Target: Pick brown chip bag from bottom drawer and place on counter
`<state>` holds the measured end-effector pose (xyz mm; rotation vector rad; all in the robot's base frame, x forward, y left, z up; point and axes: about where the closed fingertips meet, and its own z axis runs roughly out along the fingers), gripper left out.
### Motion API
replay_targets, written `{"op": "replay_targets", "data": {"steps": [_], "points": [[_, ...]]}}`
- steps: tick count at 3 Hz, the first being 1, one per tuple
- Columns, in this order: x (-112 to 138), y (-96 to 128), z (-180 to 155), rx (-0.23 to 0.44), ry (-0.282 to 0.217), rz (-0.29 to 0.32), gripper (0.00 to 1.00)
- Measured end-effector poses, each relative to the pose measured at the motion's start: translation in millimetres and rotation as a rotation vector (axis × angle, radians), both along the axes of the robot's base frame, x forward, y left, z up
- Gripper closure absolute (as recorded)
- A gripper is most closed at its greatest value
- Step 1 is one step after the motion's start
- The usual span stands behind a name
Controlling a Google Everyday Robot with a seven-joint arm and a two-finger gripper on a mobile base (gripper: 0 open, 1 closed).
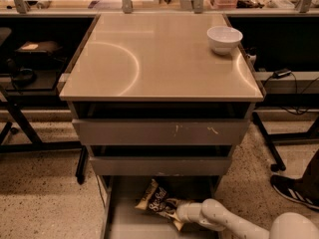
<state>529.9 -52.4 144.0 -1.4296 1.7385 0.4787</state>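
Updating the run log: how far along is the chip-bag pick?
Done: the grey metal bottom drawer stands open, and the hand is down inside it against the crinkly brown chip bag. In hand: the grasp; the bag lies on the drawer floor, not lifted. Left: lifting it out and setting it on the glossy beige counter.

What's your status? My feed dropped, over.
Gripper low in bottom drawer, at brown chip bag right end. Bag lying on drawer floor, not lifted. Counter has white bowl at far right corner.
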Motion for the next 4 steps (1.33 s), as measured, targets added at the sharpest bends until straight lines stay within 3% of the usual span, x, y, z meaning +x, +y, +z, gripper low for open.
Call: {"op": "replay_targets", "data": {"steps": [1, 2, 4], "points": [[0.0, 0.0, 3.1, 0.000, 0.000, 0.000, 1.00], [-8.9, -8.4, 55.6, 0.031, -0.070, 0.031, 1.00], [-65.6, -81.4, 194.2, 0.152, -0.244, 0.036, 1.00]]}}
